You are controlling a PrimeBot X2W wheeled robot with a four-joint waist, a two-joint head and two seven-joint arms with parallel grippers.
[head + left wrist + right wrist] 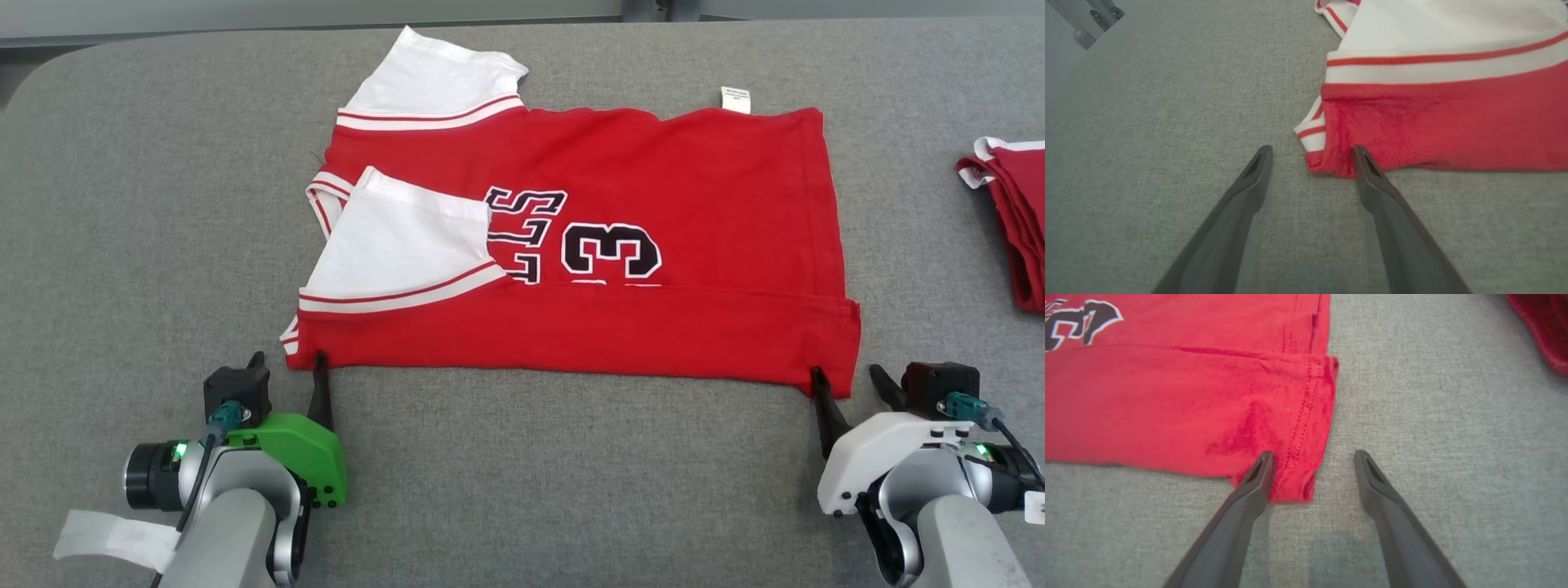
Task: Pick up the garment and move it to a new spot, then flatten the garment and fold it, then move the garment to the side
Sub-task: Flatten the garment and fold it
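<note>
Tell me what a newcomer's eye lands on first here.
First comes the red jersey with white sleeves and a big black 3, spread across the middle of the grey surface with its near edge folded over. Next come the left gripper and right gripper, both open, one at each near corner of it. A second red garment lies at the right edge of the head view.
</note>
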